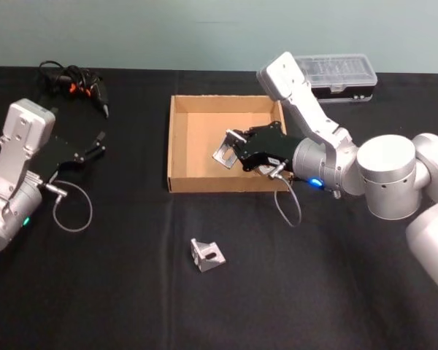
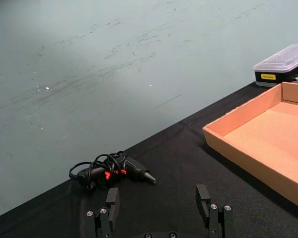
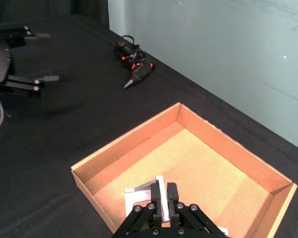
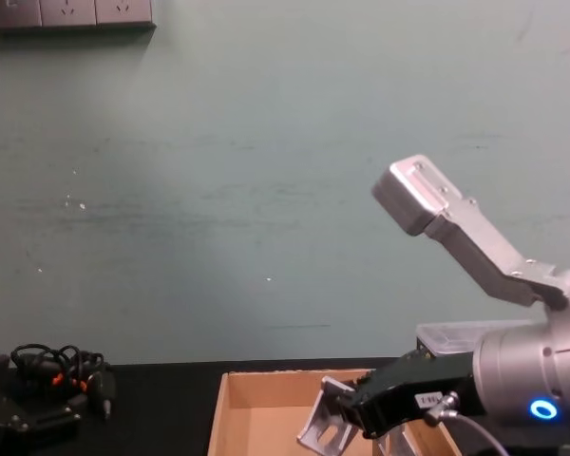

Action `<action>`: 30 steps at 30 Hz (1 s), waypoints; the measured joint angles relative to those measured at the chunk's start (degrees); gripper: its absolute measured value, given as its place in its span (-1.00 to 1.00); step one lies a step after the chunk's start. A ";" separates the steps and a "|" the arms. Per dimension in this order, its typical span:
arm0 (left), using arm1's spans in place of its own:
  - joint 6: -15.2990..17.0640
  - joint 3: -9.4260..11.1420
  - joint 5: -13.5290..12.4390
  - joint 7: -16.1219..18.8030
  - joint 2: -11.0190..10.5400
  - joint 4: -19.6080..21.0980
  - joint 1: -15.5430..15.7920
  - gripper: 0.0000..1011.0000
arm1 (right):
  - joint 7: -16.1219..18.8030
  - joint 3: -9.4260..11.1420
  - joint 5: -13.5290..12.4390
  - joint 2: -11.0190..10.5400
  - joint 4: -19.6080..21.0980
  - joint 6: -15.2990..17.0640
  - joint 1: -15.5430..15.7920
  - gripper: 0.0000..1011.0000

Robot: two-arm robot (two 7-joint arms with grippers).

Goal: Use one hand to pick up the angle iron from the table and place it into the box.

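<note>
Three angle irons are in the scene, one already in the box beneath the right gripper. The first angle iron (image 1: 224, 151) is pinched betw. the fingers of the right gripper (image 1: 235, 149), which reaches in over the box (image 1: 170, 142) from the robot's right side. The fingers are pressed onto one flange. The part hangs tilted, inside the outline of the walls, approx. mid-box in the head view. Contact w/ the box floor: cannot tell. The right wrist view shows the part low over the cardboard.

The second angle iron (image 1: 206, 255) lies on the table (image 1: 314, 292) in front of the box's near wall, apart from it, w/ no gripper near.

Left gripper (image 1: 98, 144): parked at the table's left side, fingers spread, nothing betw. them. A corded black tool (image 1: 77, 80) and a clear-lidded plastic case (image 1: 336, 76) sit toward the far edge; neither is part of the job.

Step in hand (judged): placement. Pick-up and carry look done for the held part; release is not yet done.

Next move calls for:
1. Lower the part to the floor, if not there already.
2. Spread the fingers enough to free the flange.
3. Withdraw upward, clear of the walls, w/o dragging the part.
</note>
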State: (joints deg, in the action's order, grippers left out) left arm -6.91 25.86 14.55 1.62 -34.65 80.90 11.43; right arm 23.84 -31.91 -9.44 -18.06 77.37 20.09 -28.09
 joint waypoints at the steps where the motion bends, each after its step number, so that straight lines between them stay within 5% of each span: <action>1: 0.00 0.01 0.00 0.00 0.00 0.00 0.00 1.00 | 0.01 0.00 0.29 0.44 -0.88 0.01 -0.29 -0.84; 16: 0.00 0.00 0.00 0.00 0.00 0.00 0.00 1.00 | -0.15 0.77 2.81 3.99 -6.58 0.02 -2.59 -0.84; 30: 0.00 0.01 0.00 0.00 0.00 0.00 0.00 1.00 | -0.66 1.65 4.72 5.30 -7.63 1.57 -2.12 -0.84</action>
State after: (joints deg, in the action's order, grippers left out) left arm -6.91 25.86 14.55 1.62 -34.65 80.90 11.43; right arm 23.18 -30.26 -4.72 -12.76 69.74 21.66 -30.20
